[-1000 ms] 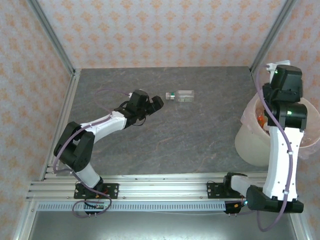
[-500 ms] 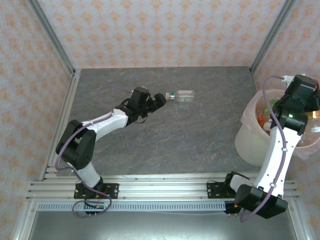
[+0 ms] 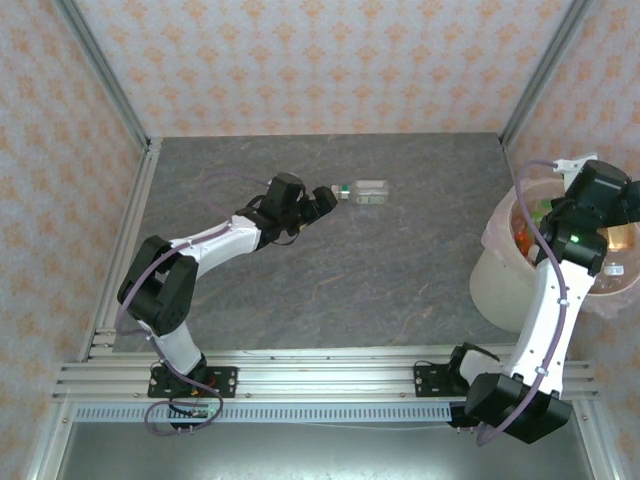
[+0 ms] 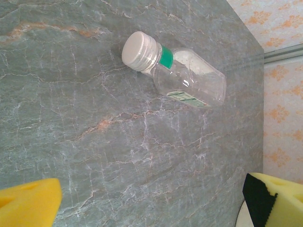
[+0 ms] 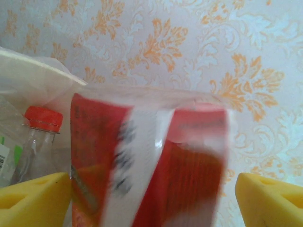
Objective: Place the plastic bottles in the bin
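Note:
A clear plastic bottle (image 3: 365, 191) with a white cap and green neck band lies on its side on the grey table; it appears again in the left wrist view (image 4: 177, 75). My left gripper (image 3: 322, 202) is open just left of its cap, apart from it, with nothing between the yellow pads (image 4: 28, 203). My right gripper (image 3: 622, 222) hangs over the bin (image 3: 497, 285) with its pads wide apart. A blurred red-labelled bottle (image 5: 151, 165) sits between the pads (image 5: 270, 201), with a gap on the right side. A red-capped bottle (image 5: 42, 120) lies in the bin.
The bin stands off the table's right edge, lined with a translucent bag (image 5: 42, 71) and holding several bottles (image 3: 525, 238). Metal frame posts (image 3: 100, 75) and patterned walls close in the table. Bare grey tabletop (image 3: 380, 280) spreads between the arms.
My right arm has swung right and lowered over the bin with the red-labelled bottle. My left gripper has crept right, closer to the bottle's cap.

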